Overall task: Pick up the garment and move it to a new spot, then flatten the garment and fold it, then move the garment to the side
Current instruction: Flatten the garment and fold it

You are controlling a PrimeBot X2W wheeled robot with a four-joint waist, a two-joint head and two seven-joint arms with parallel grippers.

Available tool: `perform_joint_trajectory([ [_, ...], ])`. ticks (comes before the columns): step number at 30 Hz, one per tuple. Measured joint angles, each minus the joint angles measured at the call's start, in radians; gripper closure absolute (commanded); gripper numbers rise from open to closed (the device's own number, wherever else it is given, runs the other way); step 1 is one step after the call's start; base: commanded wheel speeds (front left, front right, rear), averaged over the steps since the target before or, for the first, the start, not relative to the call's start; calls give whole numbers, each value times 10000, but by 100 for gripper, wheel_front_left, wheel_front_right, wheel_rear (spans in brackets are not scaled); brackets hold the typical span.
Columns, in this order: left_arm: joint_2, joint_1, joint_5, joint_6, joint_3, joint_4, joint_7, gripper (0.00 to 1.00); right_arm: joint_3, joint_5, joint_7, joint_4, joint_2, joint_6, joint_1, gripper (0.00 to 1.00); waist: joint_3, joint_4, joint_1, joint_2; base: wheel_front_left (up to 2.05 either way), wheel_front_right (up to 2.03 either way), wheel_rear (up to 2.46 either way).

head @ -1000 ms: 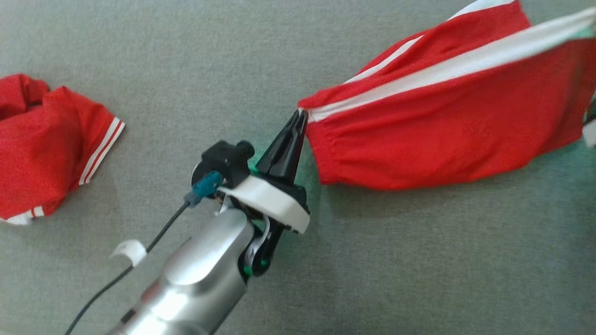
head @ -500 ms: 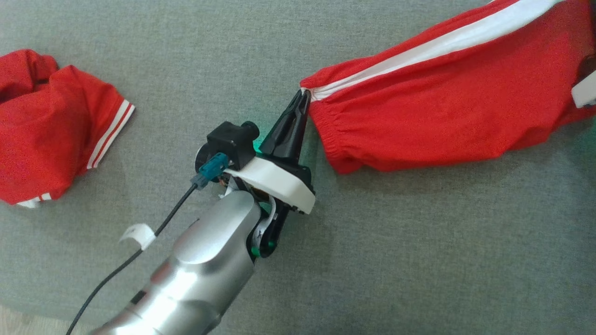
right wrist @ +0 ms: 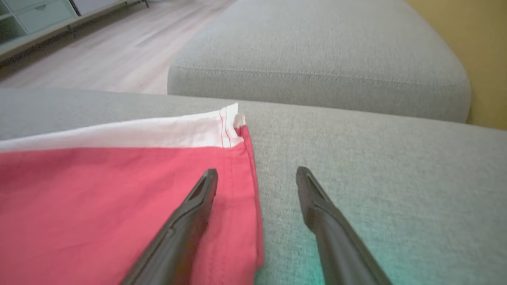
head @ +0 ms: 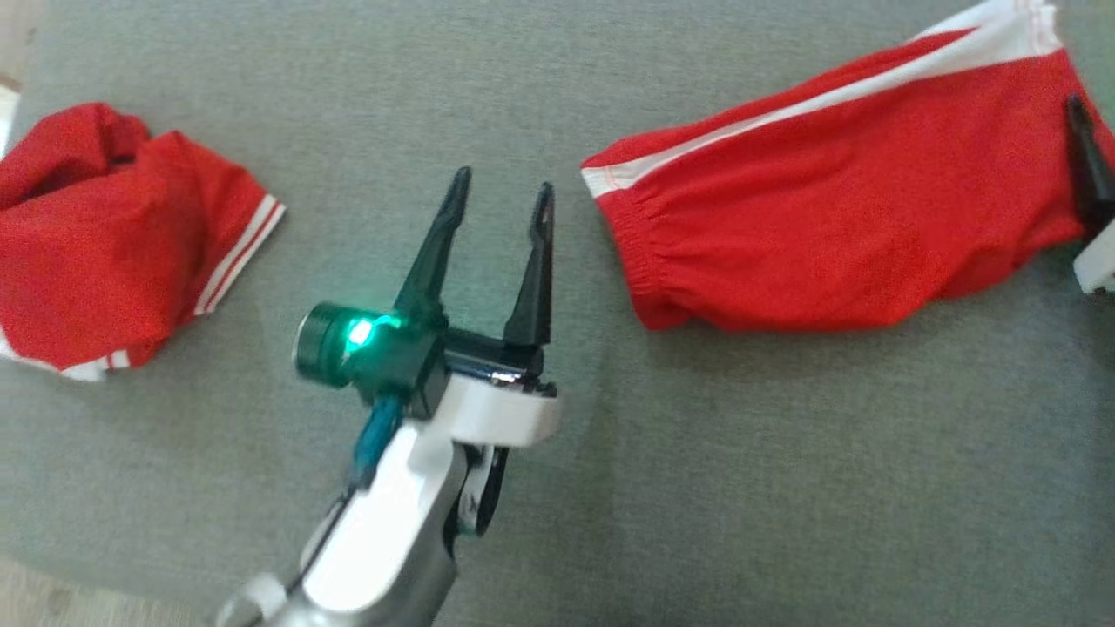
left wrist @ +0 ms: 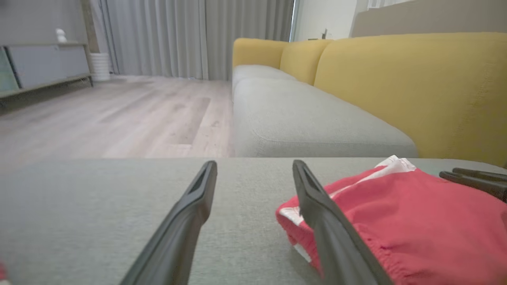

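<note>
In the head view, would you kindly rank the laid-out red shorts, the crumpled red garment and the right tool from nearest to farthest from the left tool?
1. laid-out red shorts, just right of the left tool.
2. crumpled red garment, to its left.
3. right tool, at the far right edge.

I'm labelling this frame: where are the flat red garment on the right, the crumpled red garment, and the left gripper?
flat red garment [head: 836, 226], head view, red panel below the white stripe.
crumpled red garment [head: 96, 252], head view, middle of its red cloth.
left gripper [head: 503, 181], head view, midway between its open jaws' tips.
</note>
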Motion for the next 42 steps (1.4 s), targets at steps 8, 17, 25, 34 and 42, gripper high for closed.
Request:
perform_joint_trajectory([
  [8, 0, 1337, 1695, 1057, 351, -2088, -8, 0, 157, 727, 709, 1164, 150, 0, 5, 0, -325, 670, 0, 0, 0, 0, 0],
  [17, 19, 2538, 2585, 1847, 374, -1906, -10, 0, 437, 1432, 949, 1396, 479, 0, 166, 100, -760, 680, 0, 0, 0, 0, 0],
  [25, 40, 2808, 2587, 1653, 779, -1990, -10, 0, 320, 1779, 96, 1559, 192, 0, 788, 100, -1228, -220, 0, 0, 0, 0, 0],
  [34, 54, 3063, 2658, 1198, 978, -1912, -10, 0, -226, 1929, -313, 1463, -395, 0, 1027, 100, -1629, -1475, 0, 1, 0, 0, 0],
  [42, 58, 3091, 2734, 938, 1068, -1806, -10, 0, -742, 1120, -387, 201, -10, 0, 1011, 100, -2189, -1883, 0, 1, 0, 0, 0],
])
